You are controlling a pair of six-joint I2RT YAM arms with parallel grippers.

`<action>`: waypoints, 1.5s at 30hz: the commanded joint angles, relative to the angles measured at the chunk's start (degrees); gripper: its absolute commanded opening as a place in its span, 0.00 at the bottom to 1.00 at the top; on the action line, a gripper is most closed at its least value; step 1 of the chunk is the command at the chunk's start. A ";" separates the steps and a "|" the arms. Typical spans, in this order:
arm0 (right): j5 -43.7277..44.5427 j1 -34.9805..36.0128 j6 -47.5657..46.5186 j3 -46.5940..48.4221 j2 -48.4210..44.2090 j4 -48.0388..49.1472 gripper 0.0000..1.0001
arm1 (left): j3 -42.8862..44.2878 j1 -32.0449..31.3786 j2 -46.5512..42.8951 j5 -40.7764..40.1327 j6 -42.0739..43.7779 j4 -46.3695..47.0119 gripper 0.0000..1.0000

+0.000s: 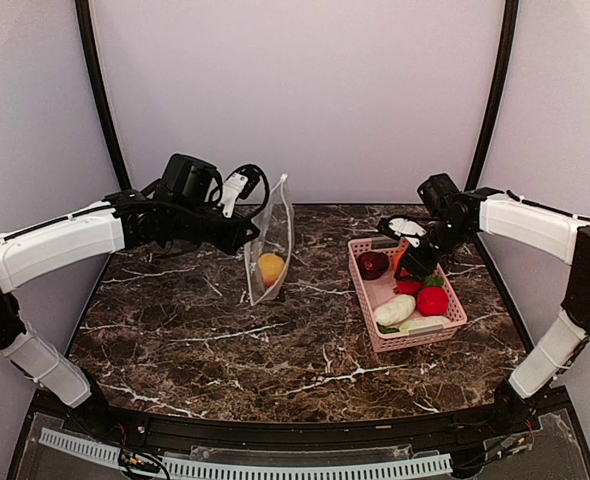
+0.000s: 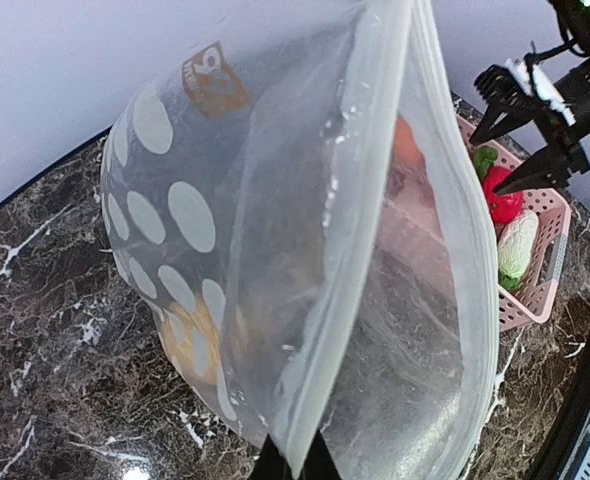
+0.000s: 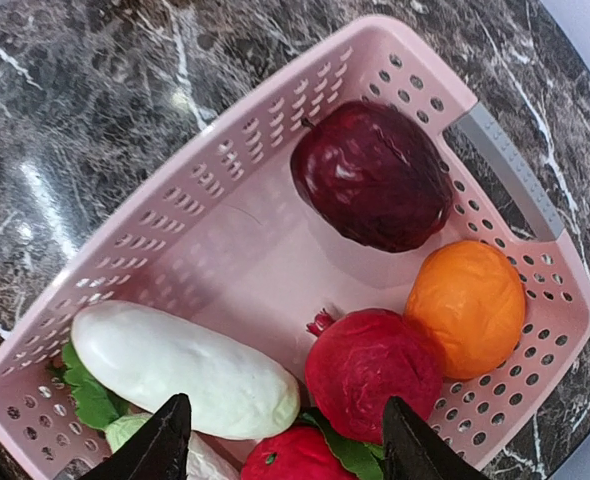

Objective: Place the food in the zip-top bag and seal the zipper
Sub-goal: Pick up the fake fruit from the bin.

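Observation:
The zip-top bag (image 1: pixel 272 235) stands upright mid-table, a yellow food (image 1: pixel 270 267) inside. My left gripper (image 2: pixel 295 468) is shut on the bag's mouth edge, where the zipper (image 2: pixel 350 240) runs; the mouth gapes toward the basket. My right gripper (image 3: pixel 290 450) hangs open over the pink basket (image 3: pixel 225 250), its fingertips (image 3: pixel 165 445) spanning a red pomegranate-like food (image 3: pixel 373 372) and a second red one (image 3: pixel 295 460), touching neither. Also in the basket lie a maroon one (image 3: pixel 373 175), an orange (image 3: pixel 465 305), a white radish (image 3: pixel 183 370) and some cabbage (image 3: pixel 125 432).
The pink basket (image 1: pixel 415 340) sits on the right of the dark marble table (image 1: pixel 225 340), about a hand's width from the bag. A white wall and two black frame posts stand behind the table.

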 commanded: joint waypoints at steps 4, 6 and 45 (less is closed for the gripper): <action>6.55 -0.52 0.80 3.76 5.91 -1.66 0.62 | -2.59 0.28 -4.98 -4.03 1.36 1.82 0.01; 7.46 -0.63 1.39 3.72 6.63 -1.54 0.63 | -2.57 0.30 -5.14 -3.68 1.18 1.84 0.01; 3.68 -4.29 7.48 4.10 14.31 1.82 0.76 | -2.61 0.25 -2.35 -1.74 0.63 1.64 0.01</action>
